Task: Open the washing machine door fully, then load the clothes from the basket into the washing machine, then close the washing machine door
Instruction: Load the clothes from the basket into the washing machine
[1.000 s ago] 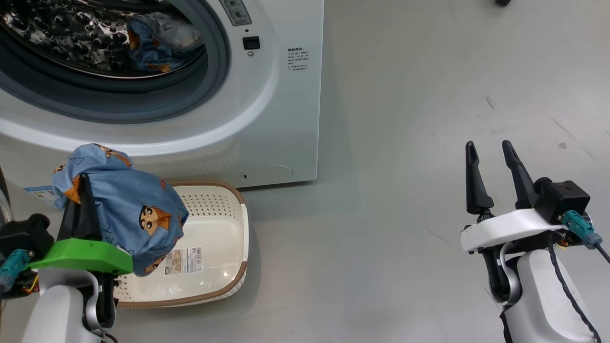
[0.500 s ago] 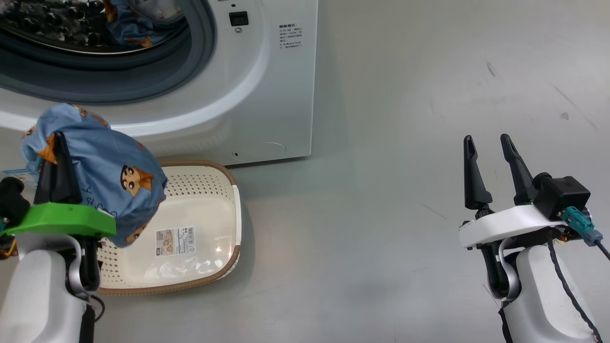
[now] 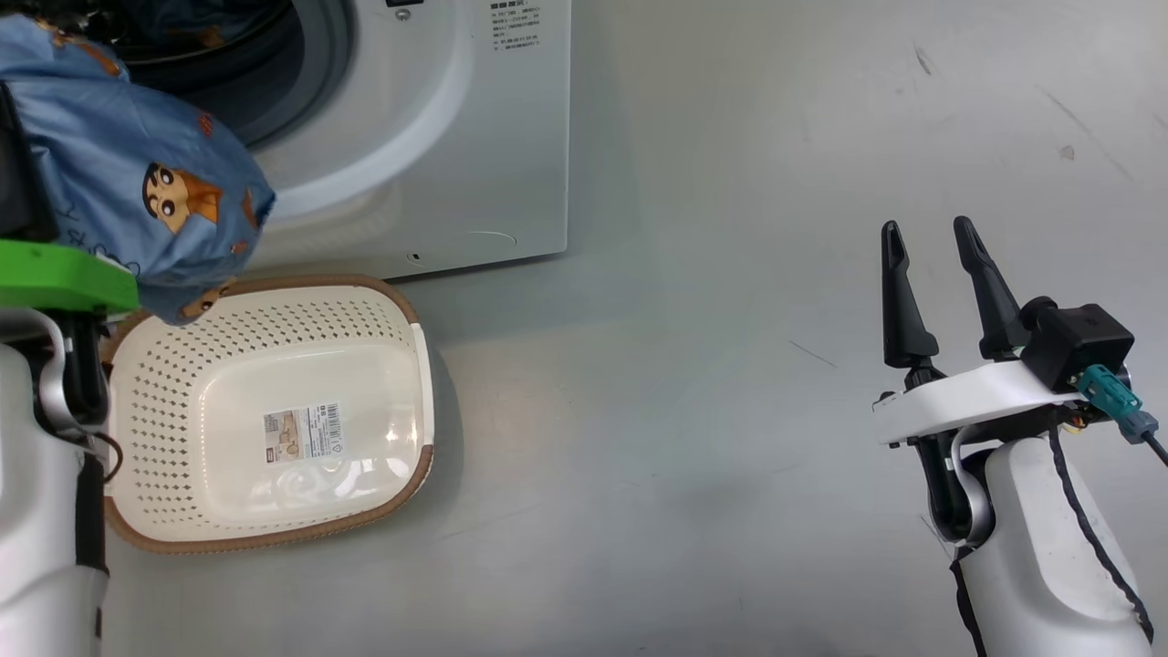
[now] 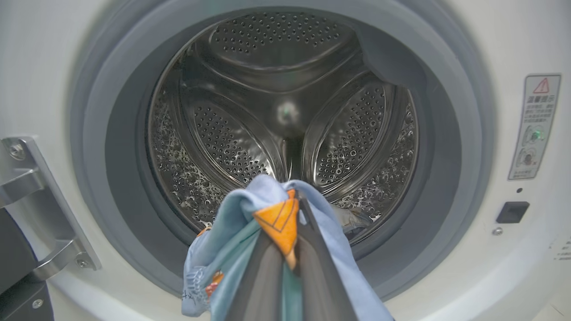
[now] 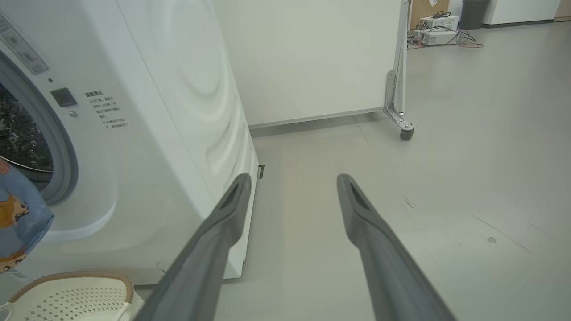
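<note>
While my left gripper point(image 4: 295, 209) pinches the clothes point(image 3: 137, 164) at upper left before the washing machine point(image 3: 474, 137) mouth, I am on loading | basket point(image 3: 406, 315) lower left, nothing in it | right gripper point(image 3: 926, 228) lower right, fingers spread | next: I judge a reach into the drum point(image 4: 285, 111), then release.

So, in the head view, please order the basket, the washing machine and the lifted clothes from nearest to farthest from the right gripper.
From the right gripper:
1. washing machine, its front corner up and to the left.
2. basket, on the floor further left.
3. clothes, held up at the far left.
</note>
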Motion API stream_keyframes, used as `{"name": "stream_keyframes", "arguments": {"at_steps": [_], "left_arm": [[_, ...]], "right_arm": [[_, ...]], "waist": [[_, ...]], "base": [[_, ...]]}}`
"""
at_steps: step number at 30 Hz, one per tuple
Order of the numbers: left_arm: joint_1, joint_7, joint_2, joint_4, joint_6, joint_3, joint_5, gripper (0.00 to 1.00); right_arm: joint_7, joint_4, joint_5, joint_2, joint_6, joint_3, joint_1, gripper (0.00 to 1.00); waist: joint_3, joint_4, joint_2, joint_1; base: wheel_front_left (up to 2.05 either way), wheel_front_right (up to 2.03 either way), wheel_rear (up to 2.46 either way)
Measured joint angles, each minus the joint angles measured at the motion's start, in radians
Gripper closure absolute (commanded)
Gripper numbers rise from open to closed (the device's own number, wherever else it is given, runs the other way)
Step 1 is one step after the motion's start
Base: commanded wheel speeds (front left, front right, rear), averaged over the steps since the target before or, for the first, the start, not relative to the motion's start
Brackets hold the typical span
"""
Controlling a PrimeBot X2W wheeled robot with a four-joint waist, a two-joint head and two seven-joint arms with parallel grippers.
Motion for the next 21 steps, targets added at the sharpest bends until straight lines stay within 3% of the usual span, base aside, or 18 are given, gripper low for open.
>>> {"name": "stream_keyframes", "arguments": {"at_steps": [11,21], "left_arm": [[-0.154,0.064,0.077,0.061,0.0,0.011,-0.007,1.0],[-0.289,0.114,0.087,0.108,-0.003,-0.006,-0.01,1.0]], "right_arm": [[0.0,-0.006,0.017,0.0,-0.002,0.006,-0.024,0.0],[0.0,-0.035,0.027,0.0,-0.003,0.002,-0.044,0.0]], "waist": [[0.072,-0.043,0.0,0.0],[0.157,-0.065,0.0,0.0]], "base": [[0.0,0.0,0.0],[0.0,0.0,0.0]]}}
